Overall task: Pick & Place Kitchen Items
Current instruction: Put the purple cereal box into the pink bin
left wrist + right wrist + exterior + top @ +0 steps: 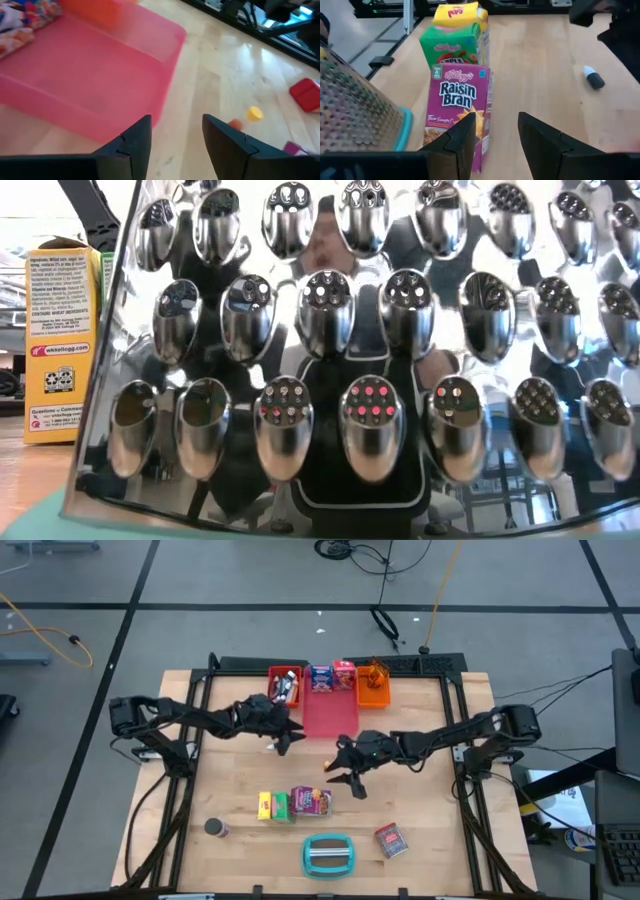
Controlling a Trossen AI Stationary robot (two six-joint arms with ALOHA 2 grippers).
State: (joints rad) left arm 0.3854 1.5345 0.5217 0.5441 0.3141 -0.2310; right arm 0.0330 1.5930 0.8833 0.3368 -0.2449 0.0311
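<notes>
My left gripper (287, 737) (176, 142) stands open over bare wood just in front of the pink tray (330, 712) (95, 75), with nothing between its fingers. My right gripper (346, 772) (496, 140) is open too, hanging above the table's middle and pointing at a row of three boxes lying on the wood. These are a purple box (312, 801) (457, 107), a green box (282, 806) (451, 47) and a yellow box (265, 805) (460, 14). The purple box lies just beyond the fingers, apart from them.
A red tray (285, 685) and an orange tray (373, 688) flank two upright boxes (332, 676) at the far edge. A teal-and-grey grater (329, 854) (380, 360), a red box (391, 840) and a dark can (215, 828) lie near the front. A small bottle (594, 77) lies beside the left arm.
</notes>
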